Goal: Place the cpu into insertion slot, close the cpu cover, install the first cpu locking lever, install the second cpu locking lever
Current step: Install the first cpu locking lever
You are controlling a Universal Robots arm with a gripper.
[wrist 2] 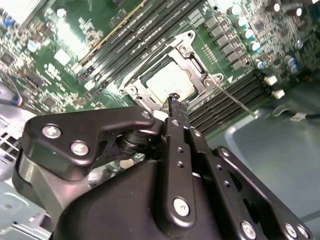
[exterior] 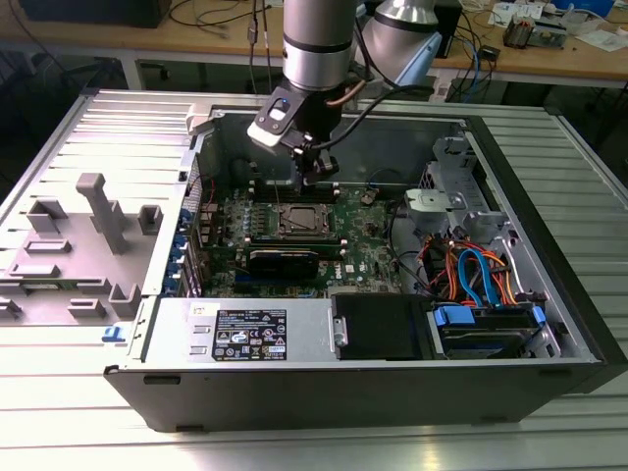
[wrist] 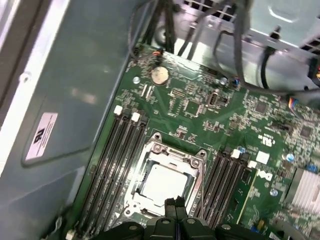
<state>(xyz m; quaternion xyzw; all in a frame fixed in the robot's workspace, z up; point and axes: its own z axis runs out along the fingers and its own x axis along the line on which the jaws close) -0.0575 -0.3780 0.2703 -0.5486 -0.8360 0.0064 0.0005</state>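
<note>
Centre of the exterior view: the cpu (exterior: 303, 220) lies in the insertion slot (exterior: 284, 225) beneath the cpu cover (exterior: 306, 234); your end effector (exterior: 316, 181), tips pressed together, hangs just above, where a misjudged descent could scrape the green board (exterior: 371, 247).

The pincer (wrist 2: 177, 101) is matt black, its links smooth and studded with bright metal screw heads. Just beyond its tips the cpu (wrist: 162, 182) shows a dull silver metal top, framed by the cpu cover (wrist: 173, 151) in shinier bare metal. Around them the circuit board (wrist: 165, 112) is glossy green; the memory slots (wrist: 112, 165) flanking the pincer's tips are black plastic. The case wall (wrist: 75, 100) farther off is grey sheet metal, faintly sheened.
</note>
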